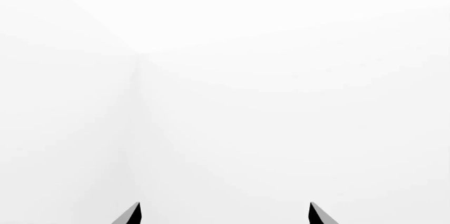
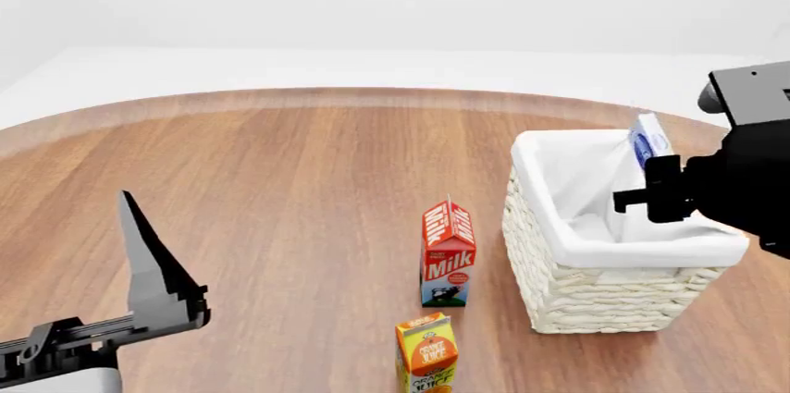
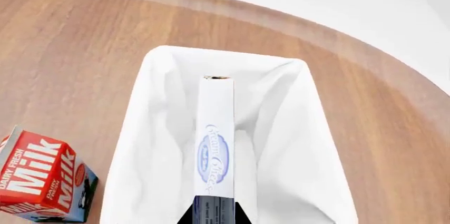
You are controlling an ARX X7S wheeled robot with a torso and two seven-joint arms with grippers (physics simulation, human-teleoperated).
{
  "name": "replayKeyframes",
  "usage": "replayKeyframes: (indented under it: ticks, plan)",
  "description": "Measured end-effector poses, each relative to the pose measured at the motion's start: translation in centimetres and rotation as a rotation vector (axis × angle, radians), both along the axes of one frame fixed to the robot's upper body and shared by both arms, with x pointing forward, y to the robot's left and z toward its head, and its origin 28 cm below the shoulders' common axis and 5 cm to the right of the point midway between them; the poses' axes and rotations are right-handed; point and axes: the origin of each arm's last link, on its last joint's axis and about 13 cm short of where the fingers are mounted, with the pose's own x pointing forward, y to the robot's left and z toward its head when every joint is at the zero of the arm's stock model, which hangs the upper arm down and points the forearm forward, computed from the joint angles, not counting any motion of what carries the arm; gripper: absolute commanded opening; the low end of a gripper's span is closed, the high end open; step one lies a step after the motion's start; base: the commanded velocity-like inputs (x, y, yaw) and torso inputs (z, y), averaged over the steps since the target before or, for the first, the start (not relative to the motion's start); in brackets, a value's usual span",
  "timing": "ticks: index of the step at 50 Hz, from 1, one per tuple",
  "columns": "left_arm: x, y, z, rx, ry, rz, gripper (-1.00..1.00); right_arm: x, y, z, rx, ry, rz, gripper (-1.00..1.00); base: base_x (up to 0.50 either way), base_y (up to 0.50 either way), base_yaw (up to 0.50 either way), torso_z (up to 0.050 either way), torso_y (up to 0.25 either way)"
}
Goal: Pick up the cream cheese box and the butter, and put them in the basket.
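- The right gripper (image 3: 214, 214) is clamped on the cream cheese box (image 3: 215, 145), pinching its near end between two dark fingertips (image 3: 202, 211).
- That box hangs edge-on above the open basket (image 3: 168, 76), its long narrow white face with the blue oval logo pointing away from the wrist, over the white cloth liner.
- From the head view, the cream cheese box (image 2: 648, 140) shows above the basket's (image 2: 580, 296) far right rim, with the dark right arm just beside it, over the right side of the basket.
- The basket stands on the wooden tabletop (image 2: 284, 190), at its right side.
- Just left of the basket stands the red-and-white milk carton (image 2: 447, 252), upright, near but not touching it.
- In front of the milk carton, closer to the robot, stands the orange juice carton (image 2: 427, 353), also upright.
- The left gripper (image 1: 225, 214) is spread open with nothing between its two dark tips, which face a blank white background.
- In the head view the left gripper (image 2: 142, 254) hangs low at the left, well apart from the cartons.
- I can't see the butter anywhere.
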Motion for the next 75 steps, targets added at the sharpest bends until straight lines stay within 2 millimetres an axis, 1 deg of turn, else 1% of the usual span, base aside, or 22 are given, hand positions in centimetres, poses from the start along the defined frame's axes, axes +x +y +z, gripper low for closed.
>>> replayKeyframes:
  ticks: [27, 28, 48, 56, 64, 75]
  plan:
    - [0.0, -0.1, -0.2, 0.002, 0.004, -0.005, 1.00, 1.5, 0.8, -1.9, -0.009, 0.047, 0.032, -1.00, 0.00, 0.00, 0.00, 0.000, 0.000]
    - [0.0, -0.1, -0.2, 0.002, 0.004, -0.005, 1.00, 1.6, 0.8, -1.9, -0.009, 0.048, 0.033, 1.00, 0.00, 0.00, 0.00, 0.000, 0.000]
    - [0.0, -0.1, -0.2, 0.002, 0.008, -0.008, 1.00, 1.9, 0.7, -1.8, -0.025, 0.034, 0.026, 1.00, 0.00, 0.00, 0.00, 0.000, 0.000]
    - [0.1, -0.1, -0.2, 0.003, 0.009, -0.008, 1.00, 1.5, 0.9, -1.5, -0.037, 0.020, 0.038, 1.00, 0.00, 0.00, 0.00, 0.000, 0.000]
    - [0.0, -0.2, -0.2, 0.003, 0.009, -0.009, 1.00, -0.1, 1.8, -0.7, -0.051, -0.028, 0.088, 1.00, 0.00, 0.00, 0.00, 0.000, 0.000]
    - [0.0, -0.2, -0.2, 0.004, 0.007, -0.010, 1.00, -4.0, 3.9, 0.1, -0.076, -0.130, 0.200, 1.00, 0.00, 0.00, 0.00, 0.000, 0.000]
